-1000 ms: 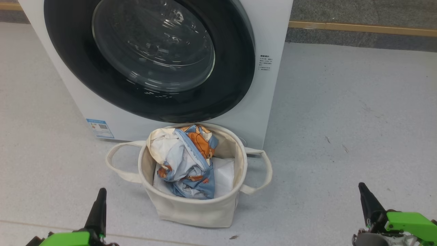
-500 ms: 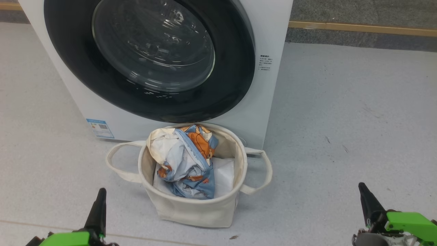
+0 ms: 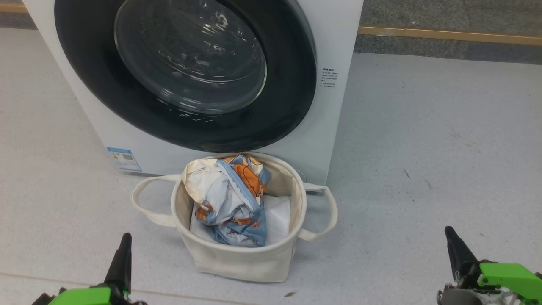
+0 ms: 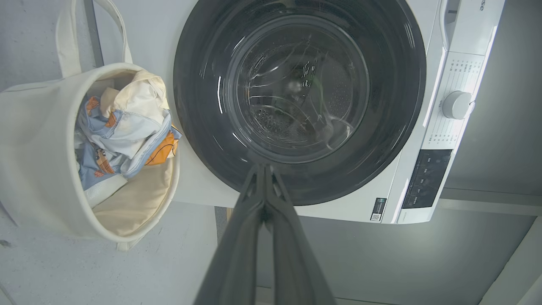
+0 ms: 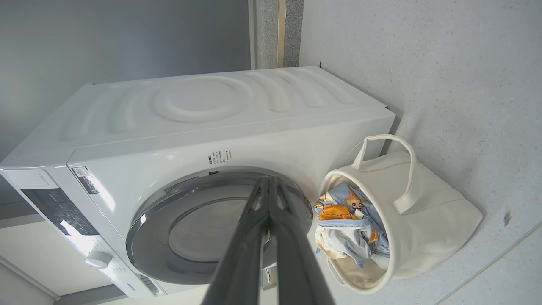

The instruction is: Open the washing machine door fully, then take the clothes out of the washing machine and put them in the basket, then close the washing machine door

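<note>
The white washing machine (image 3: pixel 334 42) fills the top of the head view, its black-rimmed door (image 3: pixel 186 72) lying flat against the front, shut. In front of it stands the cream basket (image 3: pixel 237 258) with the blue, white and orange clothes (image 3: pixel 230 199) heaped inside. My left gripper (image 3: pixel 124 241) rests at the lower left and my right gripper (image 3: pixel 449 235) at the lower right, both shut and holding nothing, well short of the basket. The left wrist view shows the door (image 4: pixel 406 84), the basket (image 4: pixel 34 152), the clothes (image 4: pixel 123 127) and pressed-together fingers (image 4: pixel 250 220). The right wrist view shows the machine (image 5: pixel 203 114) and basket (image 5: pixel 427 216).
Pale speckled floor (image 3: pixel 423 140) spreads to both sides of the machine and basket. A wooden strip (image 3: pixel 449 34) runs along the dark wall base at the back right. The basket's loop handles (image 3: pixel 142 203) stick out sideways. A white control panel with a dial (image 4: pixel 456 104) sits beside the door.
</note>
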